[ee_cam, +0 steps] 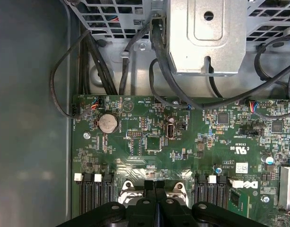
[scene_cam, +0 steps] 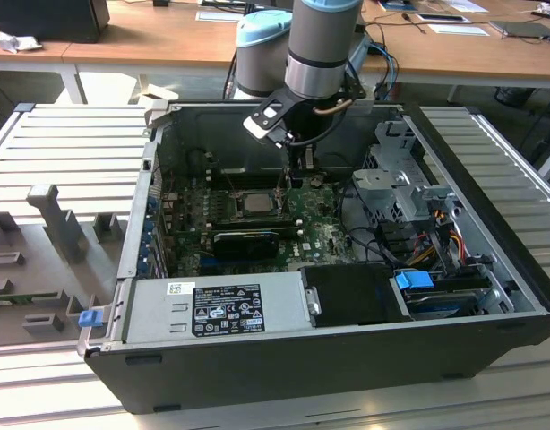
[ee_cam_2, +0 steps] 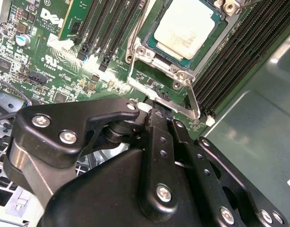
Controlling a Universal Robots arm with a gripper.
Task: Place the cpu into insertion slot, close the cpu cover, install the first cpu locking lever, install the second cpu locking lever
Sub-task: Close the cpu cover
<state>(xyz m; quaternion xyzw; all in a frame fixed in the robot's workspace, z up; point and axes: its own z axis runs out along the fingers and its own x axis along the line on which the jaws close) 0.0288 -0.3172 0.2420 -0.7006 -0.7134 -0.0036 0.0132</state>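
Open black metal computer case (scene_cam: pixel 347 367) lying on ribbed grey aluminium table (scene_cam: pixel 69 152). Grey-and-blue robot arm (scene_cam: pixel 320 45) reaching down into it. Grey box power supply (scene_cam: pixel 217 309) and silver drive cage (scene_cam: pixel 396 175) bordering green motherboard (ee_cam: pixel 183 142); black cables (ee_cam: pixel 160 61) looping over its edge. Black gripper (ee_cam_2: pixel 160 117) hovering just beside socket, fingers pressing together, its body hiding socket's near corner in second wrist view. Dark metal frame cover (ee_cam_2: pixel 213 42) lying around small square silver cpu (ee_cam_2: pixel 185 28), sitting in socket. Bent silver wire lever (ee_cam_2: pixel 191 99) running beside fingertips.

The arm (scene_cam: pixel 322 54) comes straight down, wrist upright, and its gripper (scene_cam: pixel 299 166) points at the floor, fingers (ee_cam: pixel 149 190) pressed tight together.
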